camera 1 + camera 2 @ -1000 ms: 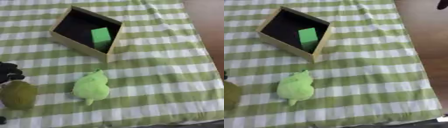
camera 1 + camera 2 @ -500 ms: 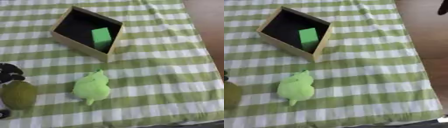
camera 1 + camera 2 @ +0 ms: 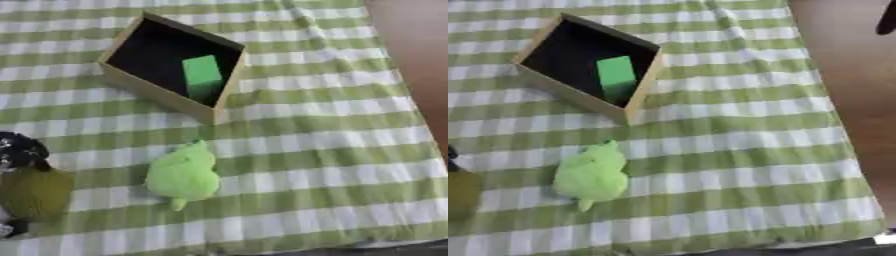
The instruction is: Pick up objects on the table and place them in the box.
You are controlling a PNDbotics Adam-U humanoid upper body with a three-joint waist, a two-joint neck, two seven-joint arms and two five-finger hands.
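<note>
An open tan box point(image 3: 157, 97) with a dark inside lies at the upper left of the checked cloth, and a green block point(image 3: 202, 75) stands in it. A bright green plush toy point(image 3: 182, 174) lies on the cloth below the box, untouched. At the left edge, my left hand point(image 3: 19, 150) has its black fingers curled over the top of a round olive-green object point(image 3: 35, 192). Another dark part of the hand point(image 3: 10, 229) shows under it. A dark shape that seems to be my right hand point(image 3: 885, 20) shows at the top right edge, over the floor.
The green-and-white checked cloth point(image 3: 332, 165) covers the table. Its right edge point(image 3: 846, 125) drops to a brown floor, and the front edge runs along the bottom of the views.
My left hand's fingers have come down a little closer onto the olive-green object. The box, block and plush toy have not moved.
</note>
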